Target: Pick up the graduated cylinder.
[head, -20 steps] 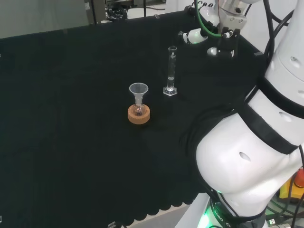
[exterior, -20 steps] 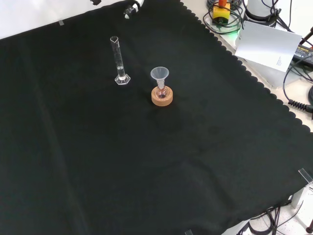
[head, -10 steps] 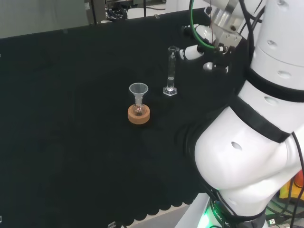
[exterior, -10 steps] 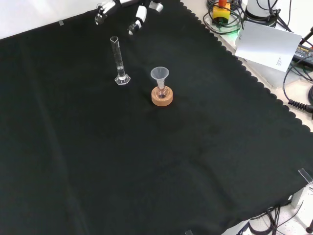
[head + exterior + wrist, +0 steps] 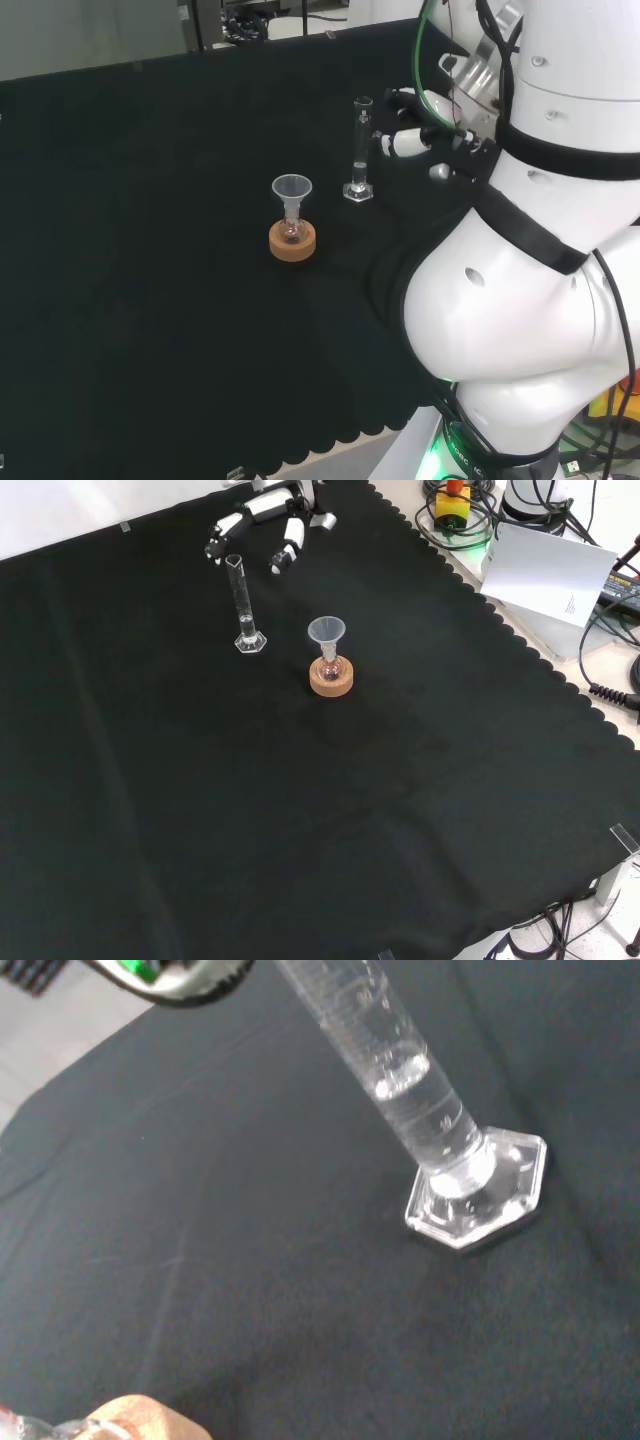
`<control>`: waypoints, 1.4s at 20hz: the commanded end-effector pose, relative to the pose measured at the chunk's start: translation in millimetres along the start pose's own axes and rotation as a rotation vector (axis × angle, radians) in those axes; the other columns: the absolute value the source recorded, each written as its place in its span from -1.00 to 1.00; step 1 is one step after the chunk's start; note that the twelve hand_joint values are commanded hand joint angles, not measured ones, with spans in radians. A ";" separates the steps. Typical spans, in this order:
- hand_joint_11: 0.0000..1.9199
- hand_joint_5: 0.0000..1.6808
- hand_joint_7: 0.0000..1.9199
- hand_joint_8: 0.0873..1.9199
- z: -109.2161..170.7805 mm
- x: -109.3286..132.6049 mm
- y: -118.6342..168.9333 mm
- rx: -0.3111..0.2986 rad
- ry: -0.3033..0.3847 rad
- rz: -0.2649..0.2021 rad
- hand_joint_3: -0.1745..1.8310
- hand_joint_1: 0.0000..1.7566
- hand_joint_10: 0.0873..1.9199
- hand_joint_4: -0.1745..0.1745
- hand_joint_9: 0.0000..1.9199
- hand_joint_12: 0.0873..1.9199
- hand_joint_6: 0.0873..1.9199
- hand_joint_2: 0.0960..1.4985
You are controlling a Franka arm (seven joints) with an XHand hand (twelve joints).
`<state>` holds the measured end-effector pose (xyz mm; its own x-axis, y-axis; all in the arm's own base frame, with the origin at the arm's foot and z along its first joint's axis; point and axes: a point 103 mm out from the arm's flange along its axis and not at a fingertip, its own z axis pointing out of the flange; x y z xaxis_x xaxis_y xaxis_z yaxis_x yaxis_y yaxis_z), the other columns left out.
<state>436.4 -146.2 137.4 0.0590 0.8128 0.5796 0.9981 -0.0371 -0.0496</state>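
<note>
A clear graduated cylinder point(image 5: 361, 148) stands upright on its hexagonal foot on the black cloth point(image 5: 150, 200); it is also plain in the front view as the cylinder point(image 5: 242, 604) and close up in the wrist view as the cylinder point(image 5: 420, 1100), with a little clear liquid near its bottom. The hand point(image 5: 425, 135) hovers just right of the cylinder in the head view, fingers spread and relaxed, not touching it. From the front camera, the hand point(image 5: 268, 520) sits just behind the cylinder's top, fingers on both sides of it.
A small flask with a clear funnel point(image 5: 291, 190) in its neck rests on a cork ring point(image 5: 292, 242), left of and nearer than the cylinder in the head view. The arm's white links point(image 5: 540, 250) stand at the right. Cork ring point(image 5: 331, 678) lies right of the cylinder in the front view.
The hand has come down and moved toward the cylinder, from the cloth's far edge to right beside its upper part. The cylinder and flask have not moved.
</note>
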 end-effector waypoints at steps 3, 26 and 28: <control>-0.90 -0.50 -0.78 -0.37 20.7 -4.0 16.2 -0.024 0.138 -0.065 -0.24 0.02 -0.38 -0.29 -0.58 0.41 -1.00 -0.21; -0.76 -0.28 -0.61 -0.38 56.3 6.7 42.2 -0.097 0.384 -0.179 -0.13 0.21 -0.45 -0.26 -0.42 0.36 -0.97 -0.29; -0.75 -0.25 -0.59 -0.39 58.8 6.3 42.6 -0.101 0.400 -0.179 -0.12 0.22 -0.46 -0.24 -0.40 0.35 -0.94 -0.29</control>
<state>477.3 -112.2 94.8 -0.1266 0.5565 0.8212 0.9906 0.0278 0.1339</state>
